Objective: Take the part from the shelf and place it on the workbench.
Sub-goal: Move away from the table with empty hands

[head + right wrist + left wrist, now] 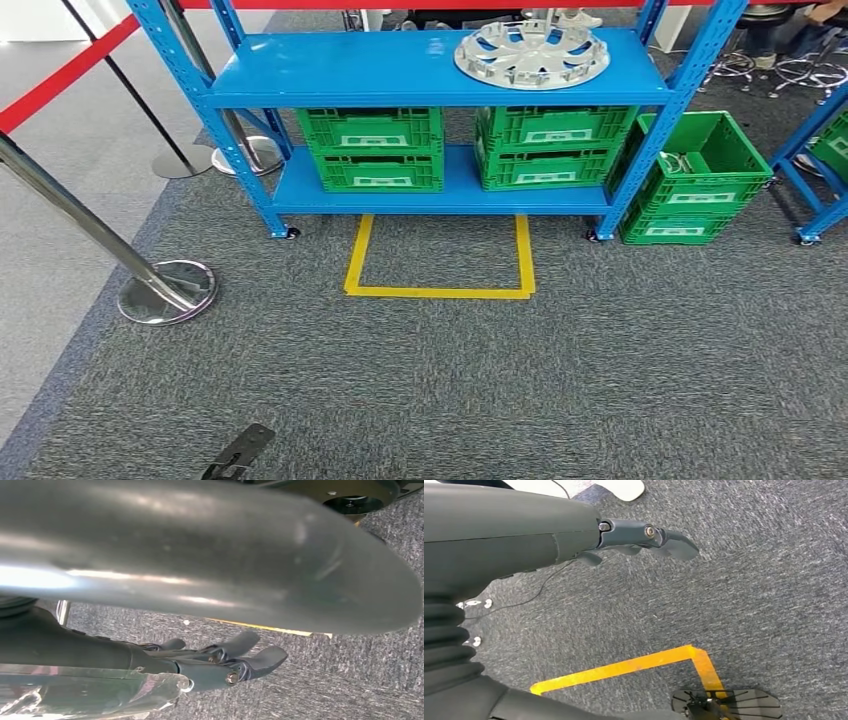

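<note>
The round silver spoked wheel-cover part lies flat on the top board of the blue steel shelf, toward its right end; under that board, on the lower one, stand green slotted plastic crates; a further green crate sits on the grey carpet just right of the shelf; yellow floor tape marks a bay in front of it; my left hand hangs over the carpet, fingers loose, straight and holding nothing; my right hand likewise, fingers apart and empty.

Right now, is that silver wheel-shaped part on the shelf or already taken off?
On the shelf: the silver part lies flat on the blue shelf's top level, untouched.
</note>
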Controlling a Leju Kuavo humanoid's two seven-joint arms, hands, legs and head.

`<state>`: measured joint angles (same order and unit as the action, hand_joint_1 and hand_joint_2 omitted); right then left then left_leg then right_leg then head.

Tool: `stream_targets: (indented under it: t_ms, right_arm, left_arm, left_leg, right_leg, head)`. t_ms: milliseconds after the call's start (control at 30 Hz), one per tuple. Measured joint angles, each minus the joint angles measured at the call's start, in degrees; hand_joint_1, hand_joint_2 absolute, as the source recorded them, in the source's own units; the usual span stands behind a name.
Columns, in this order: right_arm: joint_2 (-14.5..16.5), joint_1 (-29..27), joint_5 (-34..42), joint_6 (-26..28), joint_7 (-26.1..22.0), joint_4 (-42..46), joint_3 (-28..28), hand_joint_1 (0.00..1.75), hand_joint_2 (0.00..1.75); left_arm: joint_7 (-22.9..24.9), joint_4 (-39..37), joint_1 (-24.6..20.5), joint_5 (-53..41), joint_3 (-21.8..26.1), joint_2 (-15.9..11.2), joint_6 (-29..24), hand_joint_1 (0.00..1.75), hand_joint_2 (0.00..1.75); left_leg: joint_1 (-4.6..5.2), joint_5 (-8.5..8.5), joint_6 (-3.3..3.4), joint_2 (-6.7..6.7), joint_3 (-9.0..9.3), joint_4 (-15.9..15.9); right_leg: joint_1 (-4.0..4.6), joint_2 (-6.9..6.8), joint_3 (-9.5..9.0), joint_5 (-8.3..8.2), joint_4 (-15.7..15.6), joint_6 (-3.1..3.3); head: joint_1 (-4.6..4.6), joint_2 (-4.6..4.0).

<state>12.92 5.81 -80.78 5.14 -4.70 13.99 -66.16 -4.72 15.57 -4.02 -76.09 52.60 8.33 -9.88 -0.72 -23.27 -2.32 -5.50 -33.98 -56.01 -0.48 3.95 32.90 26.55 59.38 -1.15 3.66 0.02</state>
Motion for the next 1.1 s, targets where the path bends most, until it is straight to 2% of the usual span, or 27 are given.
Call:
stream_targets:
  t_ms: [300, 1100]
  right_arm:
    - [0.00, 0.00, -0.36, 0.02, 0.13, 0.00, 0.00, 0.00, 0.00]
    - [0.00, 0.00, 0.03, -0.26, -0.61, 0.00, 0.00, 0.00, 0.00]
  left_arm:
    - [0.13, -0.01, -0.01, -0.22, 0.61, -0.04, 0.00, 0.00, 0.00]
    - [-0.55, -0.01, -0.07, 0.80, 2.35, 0.02, 0.87, 0.00, 0.00]
  left_leg:
    - [0.14, 0.02, 0.07, 0.00, -0.03, -0.01]
    - [0.15, 0.03, 0.18, 0.01, -0.07, -0.01]
  right_leg:
    - [-0.17, 0.00, -0.13, -0.15, -0.35, -0.24]
    - [-0.18, -0.01, -0.14, -0.15, -0.43, -0.25]
  head:
    - [-0.01, 0.00]
    - [-0.01, 0.00]
